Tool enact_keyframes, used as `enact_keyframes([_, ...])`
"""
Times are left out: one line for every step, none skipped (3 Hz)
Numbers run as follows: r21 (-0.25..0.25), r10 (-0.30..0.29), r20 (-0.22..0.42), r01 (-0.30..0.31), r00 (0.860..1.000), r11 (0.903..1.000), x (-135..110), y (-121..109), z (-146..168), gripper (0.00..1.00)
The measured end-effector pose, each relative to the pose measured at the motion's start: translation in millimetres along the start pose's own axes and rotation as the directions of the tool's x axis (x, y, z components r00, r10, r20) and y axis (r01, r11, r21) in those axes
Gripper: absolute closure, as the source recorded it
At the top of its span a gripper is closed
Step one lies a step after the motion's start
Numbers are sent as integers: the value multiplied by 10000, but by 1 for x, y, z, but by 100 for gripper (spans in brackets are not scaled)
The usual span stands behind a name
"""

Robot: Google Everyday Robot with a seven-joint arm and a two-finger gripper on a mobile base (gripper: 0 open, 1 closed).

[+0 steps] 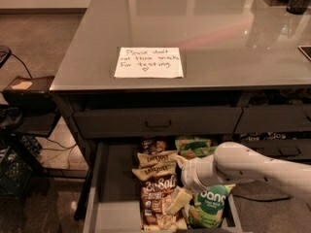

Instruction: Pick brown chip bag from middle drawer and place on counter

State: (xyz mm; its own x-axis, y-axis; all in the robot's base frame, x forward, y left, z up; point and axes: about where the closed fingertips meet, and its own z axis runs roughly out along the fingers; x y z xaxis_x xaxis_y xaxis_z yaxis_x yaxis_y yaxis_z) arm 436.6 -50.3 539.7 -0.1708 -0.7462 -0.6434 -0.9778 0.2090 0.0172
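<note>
The middle drawer stands pulled open at the bottom of the view. Several brown chip bags with tan "LATE JULY" bands lie in a row down its middle. My gripper reaches in from the right on a white arm. It is open, with one cream finger at the back and one at the front, right against the right side of the brown bags. It holds nothing. The glossy grey counter above bears a white handwritten note.
A green "dang" bag stands in the drawer under my wrist, and another green bag lies behind. A shut dark drawer front with a black handle sits above the open drawer. Dark crates and cables are at left.
</note>
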Motion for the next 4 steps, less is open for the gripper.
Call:
enact_keyframes([157, -632, 364, 626, 9973, 9979, -1, -12, 17, 0])
enact_keyframes([204, -1247, 444, 1239, 9912, 9921, -4, -21, 35, 0])
enact_keyframes([213, -1714, 119, 1711, 9851, 9850, -3, -29, 51, 0])
enact_keyframes([183, -1873, -251, 1878, 9820, 9820, 4, -37, 62, 0])
